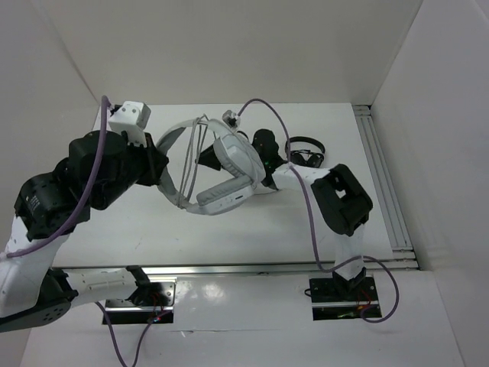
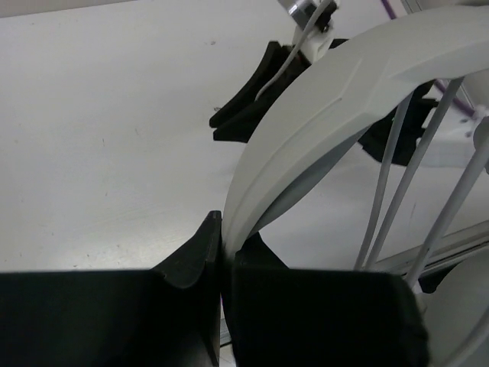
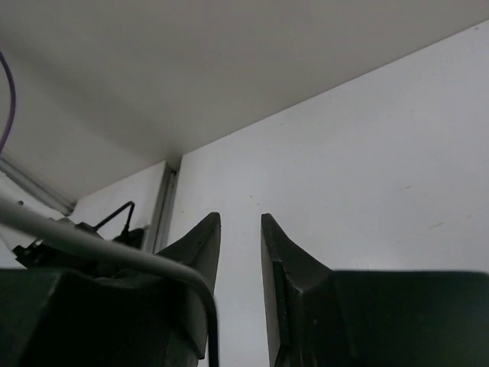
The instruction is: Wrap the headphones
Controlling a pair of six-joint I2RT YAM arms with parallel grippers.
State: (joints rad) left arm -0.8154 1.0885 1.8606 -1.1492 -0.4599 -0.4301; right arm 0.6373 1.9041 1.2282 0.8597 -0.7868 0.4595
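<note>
Top external: left claw (image 1: pixel 157 167) clamps the headphones (image 1: pixel 229 191) by the headband, with the cups hanging to its right. Right claw (image 1: pixel 265 144) sits just beyond them.

Left wrist: headband (image 2: pixel 306 115) is pinched between the jaws.

Right wrist: jaws are slightly parted and empty. A grey cable (image 3: pixel 114 248) crosses one finger.

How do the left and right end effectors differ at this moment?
The left end effector is shut on the headband of the headphones. The right end effector is open, with nothing between its jaws. The left holds the headphones up off the table. The right grips nothing, though a grey cable drapes across its body beside one finger. Both have black two-finger jaws.
</note>
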